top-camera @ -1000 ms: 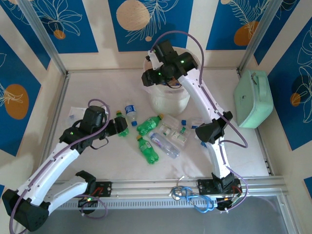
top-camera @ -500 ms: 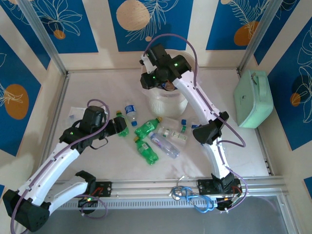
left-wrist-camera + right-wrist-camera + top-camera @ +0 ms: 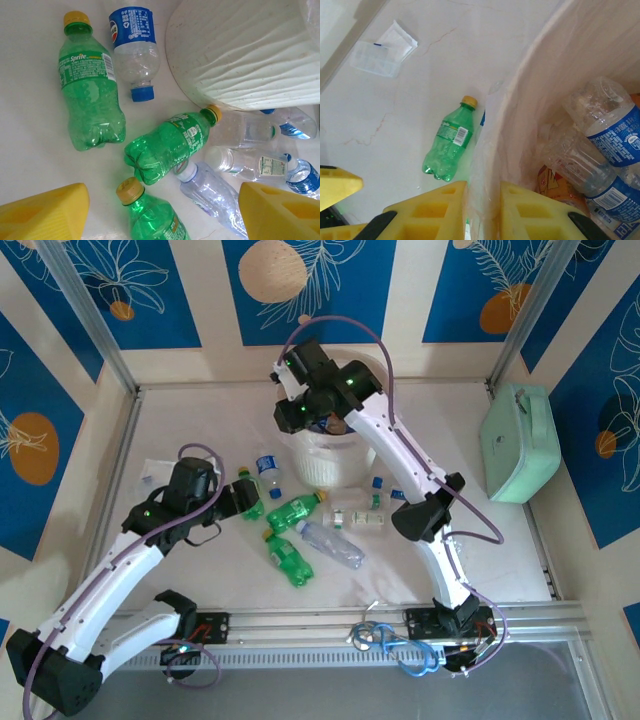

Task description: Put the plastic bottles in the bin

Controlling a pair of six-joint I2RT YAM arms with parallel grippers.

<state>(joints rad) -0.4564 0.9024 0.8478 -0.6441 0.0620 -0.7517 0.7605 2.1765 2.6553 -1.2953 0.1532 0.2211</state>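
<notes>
On your surface (image 3: 200,420), a mint-green case (image 3: 518,443) sits far right and a small clear bag (image 3: 382,50) far left, well clear of the plastic bottles (image 3: 292,512) clustered just before the bin (image 3: 325,465). One green bottle (image 3: 90,95) reads "Sprite"; the clear bottle (image 3: 134,45) beside it has a blue label. Your right gripper (image 3: 482,210) pinches the bin's wall, and your left gripper (image 3: 162,212) hangs spread over the cluster, holding nothing.

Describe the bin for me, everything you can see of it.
The bin is a round, pale pinkish-white plastic wastebasket with a ribbed wall and a clear liner. It stands upright at the far middle of the table. The right gripper is shut on its rim, one finger inside, one outside. Clear blue-labelled bottles lie inside it.
</notes>
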